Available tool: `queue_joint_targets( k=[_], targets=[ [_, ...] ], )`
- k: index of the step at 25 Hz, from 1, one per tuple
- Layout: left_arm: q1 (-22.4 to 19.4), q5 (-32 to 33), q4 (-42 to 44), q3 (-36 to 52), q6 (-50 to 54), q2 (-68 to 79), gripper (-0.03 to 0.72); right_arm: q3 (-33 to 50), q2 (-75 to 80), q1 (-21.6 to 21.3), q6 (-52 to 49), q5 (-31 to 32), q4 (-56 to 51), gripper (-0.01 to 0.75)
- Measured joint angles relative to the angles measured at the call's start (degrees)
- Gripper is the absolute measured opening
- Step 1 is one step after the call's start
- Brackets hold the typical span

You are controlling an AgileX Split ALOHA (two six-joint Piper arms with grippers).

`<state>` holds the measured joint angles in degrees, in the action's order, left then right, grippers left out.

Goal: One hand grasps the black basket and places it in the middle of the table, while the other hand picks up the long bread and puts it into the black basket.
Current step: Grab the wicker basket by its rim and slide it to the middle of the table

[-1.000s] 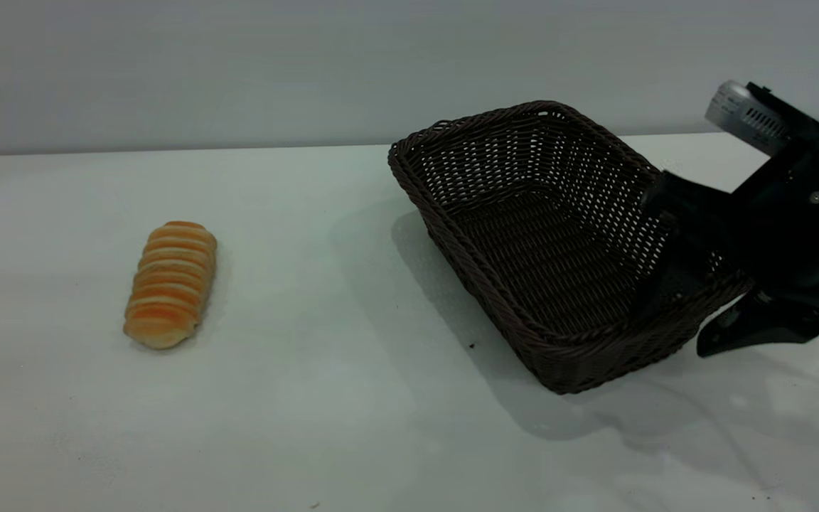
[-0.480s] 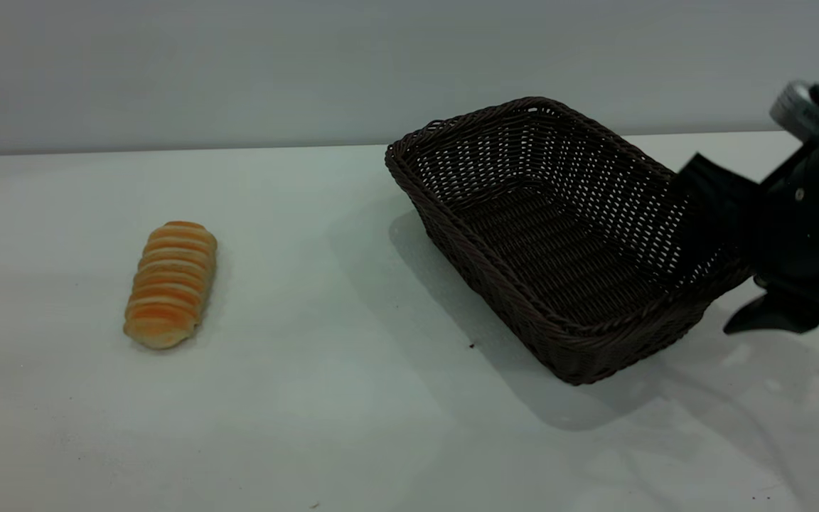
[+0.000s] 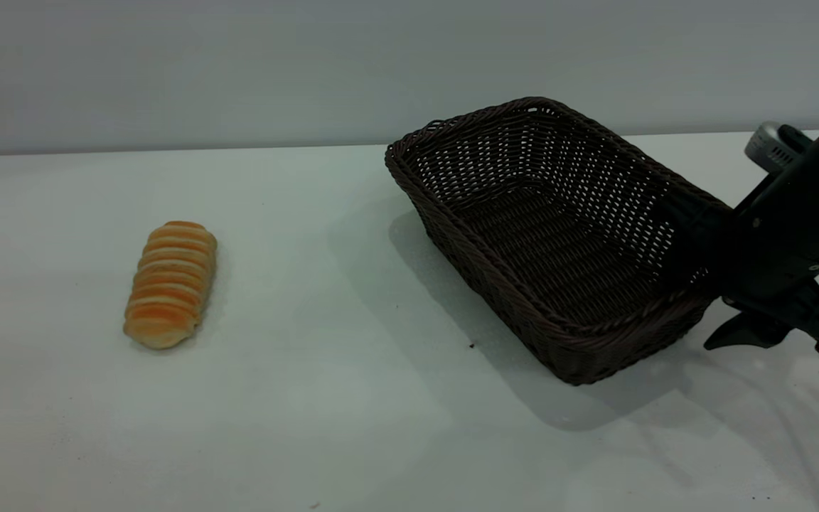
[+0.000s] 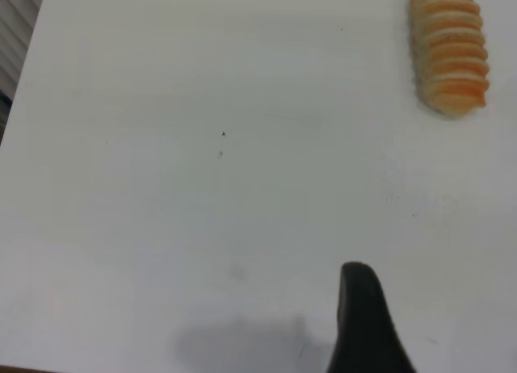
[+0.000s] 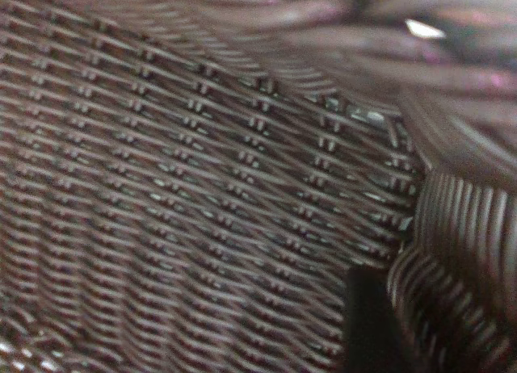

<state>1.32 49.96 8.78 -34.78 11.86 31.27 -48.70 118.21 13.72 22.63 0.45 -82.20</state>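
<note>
The black basket [image 3: 544, 235] stands flat on the white table [image 3: 310, 427], right of the middle. My right gripper [image 3: 701, 284], with the silver-grey part above it, is open and straddles the basket's right wall, one finger inside and one outside. The right wrist view shows the basket's weave [image 5: 202, 187] close up beside one dark finger [image 5: 367, 320]. The long bread [image 3: 170, 283] lies on the table at the left, ridged side up. My left gripper [image 4: 420, 328] is out of the exterior view; it hovers open and empty above bare table, apart from the bread [image 4: 449, 48].
A grey wall runs behind the table's far edge. A few tiny dark specks [image 3: 471, 345] mark the tabletop. White table lies between the bread and the basket.
The basket has settled flat and shifted slightly. My right gripper drew back to the right, then came lower and closer at the basket's right wall. The bread has not moved.
</note>
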Motion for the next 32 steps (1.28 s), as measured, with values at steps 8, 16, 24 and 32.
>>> queue_joint_targets(
  k=[8, 16, 24, 32],
  targets=[
    [0.0, 0.0, 0.0, 0.0, 0.0, 0.0, 0.495, -1.2, 0.0, 0.0, 5.4, 2.6, -0.7, 0.098],
    [0.0, 0.2, 0.0, 0.0, 0.0, 0.0, 0.495, -8.7, 0.6, 0.0, 15.0, 14.4, 7.5, 0.098],
    [0.0, 0.2, -0.2, 0.0, 0.1, 0.0, 0.495, -21.0, 4.4, 0.0, 2.3, 28.8, 31.1, 0.098],
    [0.0, 0.2, -0.2, 0.0, 0.1, 0.0, 0.495, -28.6, 10.5, 0.3, -7.3, 35.4, 42.5, 0.098]
  ],
)
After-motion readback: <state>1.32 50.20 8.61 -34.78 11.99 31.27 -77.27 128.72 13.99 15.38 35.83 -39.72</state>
